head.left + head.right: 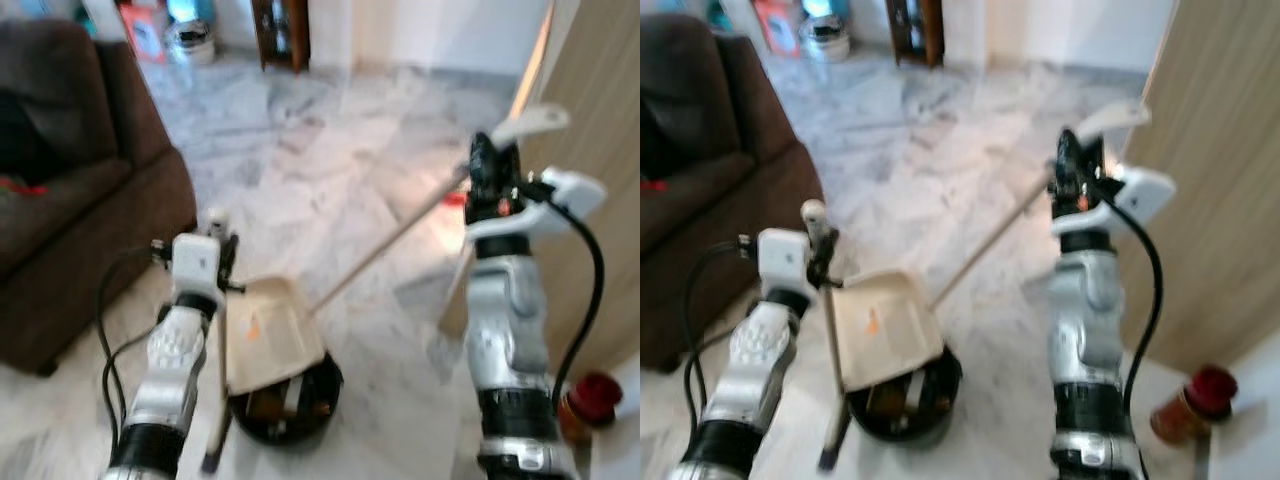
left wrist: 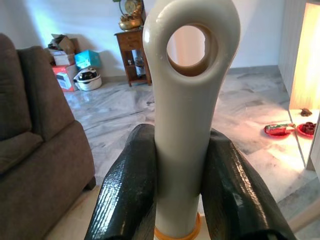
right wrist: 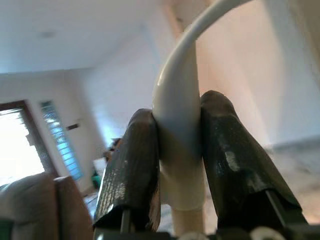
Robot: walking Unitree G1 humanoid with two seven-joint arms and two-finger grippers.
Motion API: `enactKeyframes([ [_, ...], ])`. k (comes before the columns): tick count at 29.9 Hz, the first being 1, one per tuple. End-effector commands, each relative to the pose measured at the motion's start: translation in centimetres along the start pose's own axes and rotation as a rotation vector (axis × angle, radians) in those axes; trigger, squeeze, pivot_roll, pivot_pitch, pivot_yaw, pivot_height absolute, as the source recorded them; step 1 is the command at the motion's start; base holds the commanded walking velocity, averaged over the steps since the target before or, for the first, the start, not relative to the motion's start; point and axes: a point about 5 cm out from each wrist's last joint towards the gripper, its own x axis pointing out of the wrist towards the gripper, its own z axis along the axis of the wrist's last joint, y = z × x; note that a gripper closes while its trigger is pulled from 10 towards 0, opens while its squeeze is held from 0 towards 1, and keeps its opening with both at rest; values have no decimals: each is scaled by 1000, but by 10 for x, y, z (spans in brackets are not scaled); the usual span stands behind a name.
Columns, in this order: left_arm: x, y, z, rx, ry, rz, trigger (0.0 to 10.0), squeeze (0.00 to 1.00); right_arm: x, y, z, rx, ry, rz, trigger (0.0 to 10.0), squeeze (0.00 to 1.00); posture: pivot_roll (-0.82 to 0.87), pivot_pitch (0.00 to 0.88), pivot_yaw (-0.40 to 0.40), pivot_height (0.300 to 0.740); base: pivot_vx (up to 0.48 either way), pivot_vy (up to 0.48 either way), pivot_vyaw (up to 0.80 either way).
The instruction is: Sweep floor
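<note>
While both fingers [image 2: 125, 195] clamp, one dustpan handle [image 2: 187, 115], one broom handle [image 3: 180, 125].

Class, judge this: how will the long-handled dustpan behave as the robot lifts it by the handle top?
The dustpan looks like thin plastic, so probably light. Held by the right gripper at the handle's end, it may swing. The smooth handle could slip.

Nothing readable here tbh. The red box [image 2: 62, 78] by the far wall and the red packet [image 2: 278, 129] on the floor probably have print on them, but it's way too blurry to make out.
</note>
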Motion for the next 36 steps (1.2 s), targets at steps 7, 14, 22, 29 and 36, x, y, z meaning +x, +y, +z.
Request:
enactKeyframes([
  [7, 5, 2, 12, -22, -57, -2, 10000, 0, 14, 45, 25, -85, -176, 231, 10000, 0, 74, 48, 59, 740, 0, 0, 0],
  [14, 5, 1, 12, -25, -60, -6, 10000, 0, 16, 63, 34, -30, -235, 287, 10000, 0, 75, 46, 61, 740, 0, 0, 0],
  [22, 6, 2, 13, -25, -65, -12, 10000, 0, 13, 84, 45, 63, -311, 326, 10000, 0, 79, 42, 63, 740, 0, 0, 0],
  [29, 6, 2, 14, -26, -67, -13, 10000, 0, 8, 105, 51, -67, -354, 497, 10000, 0, 78, 45, 64, 740, 0, 0, 0],
  [36, 6, 1, 14, -28, -69, -16, 10000, 0, 3, 125, 57, -129, -407, 604, 10000, 0, 82, 49, 65, 740, 0, 0, 0],
])
